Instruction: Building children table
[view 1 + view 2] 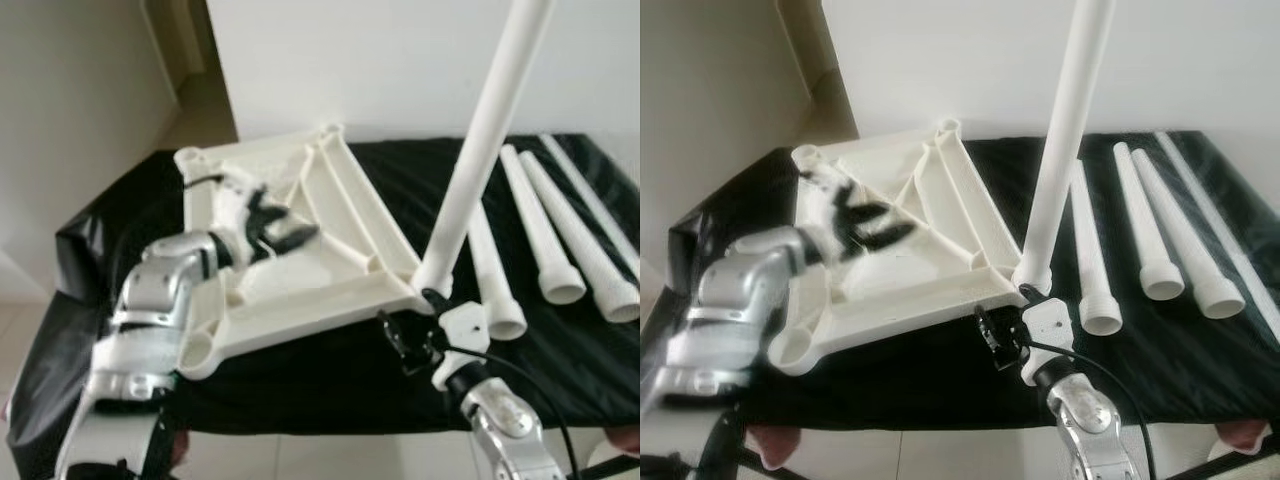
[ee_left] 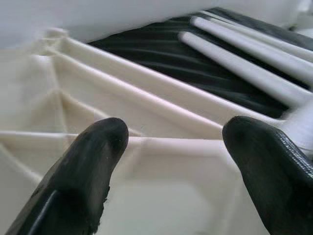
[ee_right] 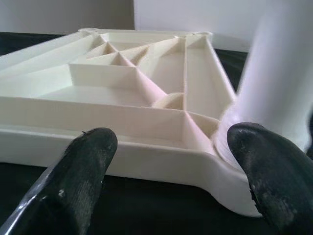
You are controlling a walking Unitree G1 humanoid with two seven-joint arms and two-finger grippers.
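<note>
A white plastic table top lies upside down, ribs up, on a black cloth. One white leg stands upright in its near right corner socket. Several more white legs lie side by side on the cloth to the right. My left gripper hovers open over the ribbed inside of the top, and its fingers hold nothing. My right gripper is open just in front of the corner with the upright leg, its fingers apart on either side of that corner's edge.
The black cloth covers a low table whose front edge is close to me. A white wall stands right behind it. Pale floor and a passage lie to the left.
</note>
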